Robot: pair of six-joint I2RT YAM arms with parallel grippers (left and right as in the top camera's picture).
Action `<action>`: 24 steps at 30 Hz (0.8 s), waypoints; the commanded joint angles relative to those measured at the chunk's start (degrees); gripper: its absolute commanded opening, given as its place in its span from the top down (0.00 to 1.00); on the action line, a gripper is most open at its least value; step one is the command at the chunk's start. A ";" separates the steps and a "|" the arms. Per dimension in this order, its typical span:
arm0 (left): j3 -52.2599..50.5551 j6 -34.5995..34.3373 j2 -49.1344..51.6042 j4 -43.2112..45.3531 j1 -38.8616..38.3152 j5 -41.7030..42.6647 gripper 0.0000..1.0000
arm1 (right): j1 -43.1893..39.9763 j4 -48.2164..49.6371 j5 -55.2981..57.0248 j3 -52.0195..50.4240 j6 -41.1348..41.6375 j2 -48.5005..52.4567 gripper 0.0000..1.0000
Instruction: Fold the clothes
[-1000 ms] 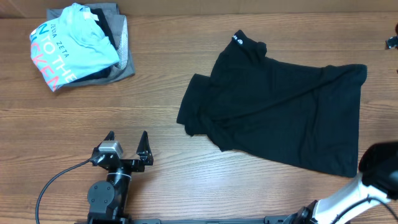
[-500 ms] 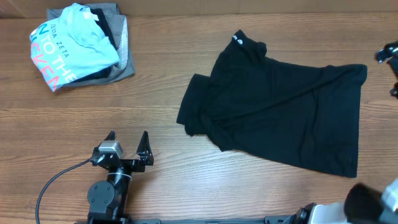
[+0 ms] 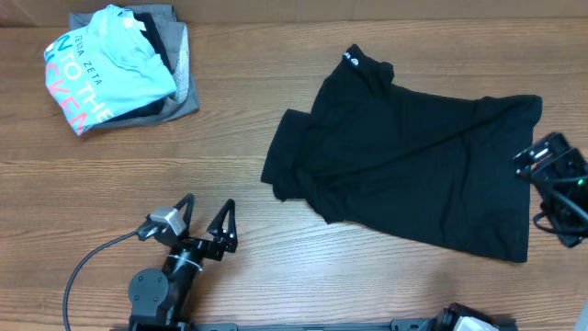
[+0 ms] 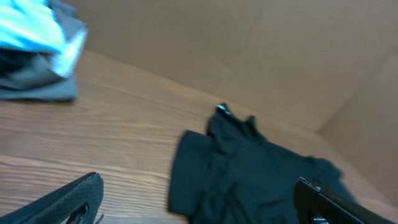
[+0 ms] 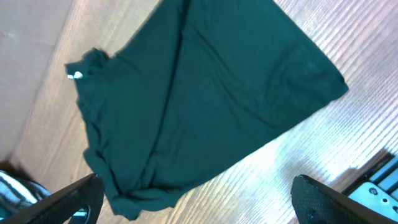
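Observation:
The black T-shirt lies crumpled and partly folded on the wooden table, right of centre, with a small white logo at its neck. It also shows in the left wrist view and the right wrist view. My left gripper is open and empty at the front left, well clear of the shirt. My right gripper hovers at the shirt's right edge, open and empty, its fingers spread wide in the right wrist view.
A pile of clothes stands at the back left: a light blue tee with lettering on grey folded garments. A cardboard wall runs along the back of the table.
My right arm swung in from the far right edge to sit over the shirt's right edge. My left gripper shifted slightly right and turned. The shirt has not moved.

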 commanded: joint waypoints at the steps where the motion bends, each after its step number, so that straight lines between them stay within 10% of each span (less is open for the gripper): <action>1: 0.24 -7.63 -0.55 0.37 -0.37 4.42 0.00 | 0.33 2.45 -1.46 -6.23 0.35 -0.94 0.00; 11: 11.65 -3.82 3.04 -2.80 -0.37 4.20 0.00 | 0.33 12.79 -5.55 -19.80 0.35 2.25 0.00; 24: 42.47 6.16 42.32 -25.00 -4.50 5.70 0.00 | 0.33 13.35 -6.60 -21.29 0.11 4.09 0.00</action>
